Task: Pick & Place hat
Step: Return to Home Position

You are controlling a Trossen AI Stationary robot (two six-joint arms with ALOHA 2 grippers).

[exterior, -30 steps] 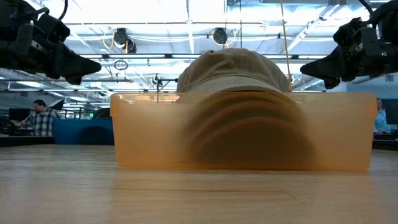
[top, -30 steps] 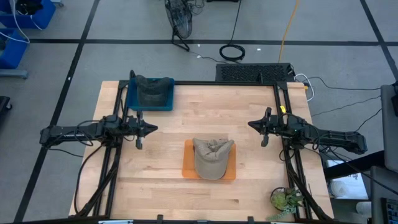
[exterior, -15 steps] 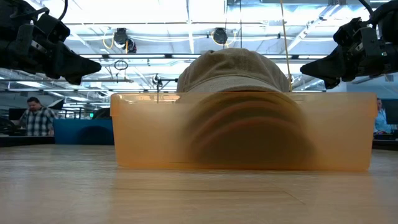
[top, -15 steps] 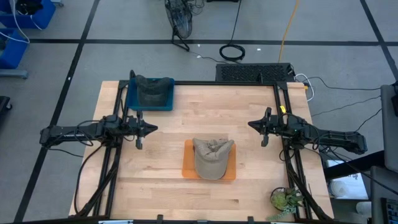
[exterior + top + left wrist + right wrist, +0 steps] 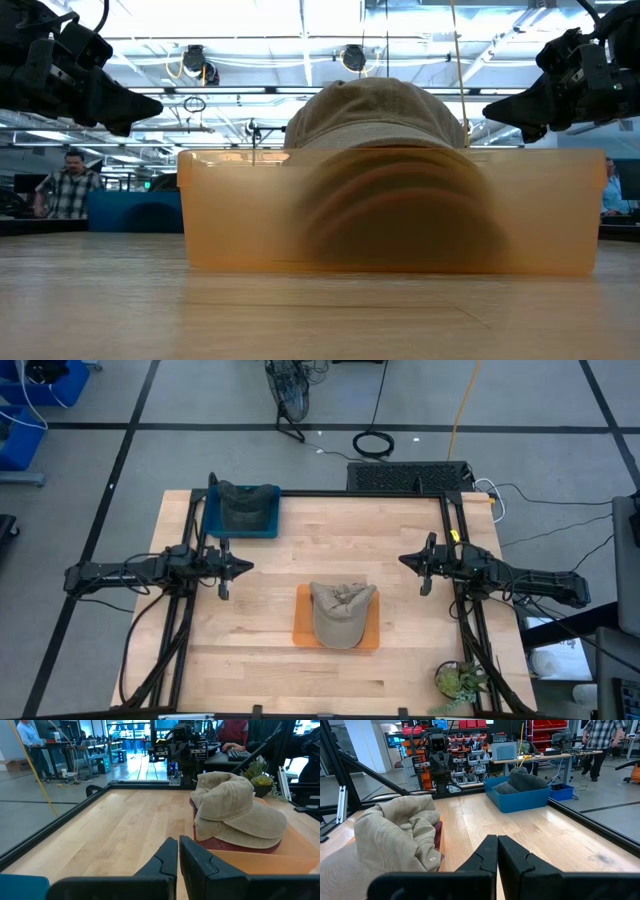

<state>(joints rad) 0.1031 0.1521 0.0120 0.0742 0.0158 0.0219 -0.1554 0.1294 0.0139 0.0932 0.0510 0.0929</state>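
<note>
Half the tan cap (image 5: 375, 110) shows only blurred behind the orange bin (image 5: 235, 215) wall.

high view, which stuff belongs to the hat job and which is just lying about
Job: tan cap in the orange bin; black cap in the blue bin; left gripper and right gripper, both shut.
Lying about: potted plant at the table corner; cable coil on the floor.
</note>
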